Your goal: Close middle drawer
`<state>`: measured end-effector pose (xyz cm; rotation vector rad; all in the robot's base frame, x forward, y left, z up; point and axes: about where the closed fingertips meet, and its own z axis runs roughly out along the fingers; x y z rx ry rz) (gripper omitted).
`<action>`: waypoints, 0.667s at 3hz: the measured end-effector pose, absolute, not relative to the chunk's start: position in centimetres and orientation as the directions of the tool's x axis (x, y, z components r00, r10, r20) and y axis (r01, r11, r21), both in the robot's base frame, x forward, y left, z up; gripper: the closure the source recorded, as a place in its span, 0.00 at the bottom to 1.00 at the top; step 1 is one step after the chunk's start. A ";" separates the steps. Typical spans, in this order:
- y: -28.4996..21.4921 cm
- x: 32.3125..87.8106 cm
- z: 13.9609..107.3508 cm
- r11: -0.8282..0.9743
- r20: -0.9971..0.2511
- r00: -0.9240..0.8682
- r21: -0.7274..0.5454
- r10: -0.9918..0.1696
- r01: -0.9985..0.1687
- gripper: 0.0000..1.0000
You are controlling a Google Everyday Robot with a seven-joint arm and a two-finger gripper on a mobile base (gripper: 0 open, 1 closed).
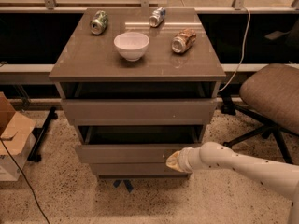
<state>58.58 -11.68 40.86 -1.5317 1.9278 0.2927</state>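
Far to the gripper's left sits a cardboard box [14,139]. The middle drawer [124,153], partly open, has its front's right end against the gripper [173,161]. Whether the gripper holds anything, I cannot tell. An office chair [275,97] stands above-right of it.

Cream jaws — at grey-brown middle drawer [124,153]

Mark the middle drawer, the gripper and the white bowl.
middle drawer [121,153]: camera view, on its flat front panel, left of centre.
gripper [172,161]: camera view, on its tip, at the drawer front's right part.
white bowl [131,52]: camera view, on its outer wall below the rim.
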 end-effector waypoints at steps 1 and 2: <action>-11.5 58.5 40.8 0.291 -0.609 -0.106 -0.213 -0.786 -0.933 0.59; -11.2 58.7 40.7 0.283 -0.607 -0.100 -0.214 -0.788 -0.935 0.27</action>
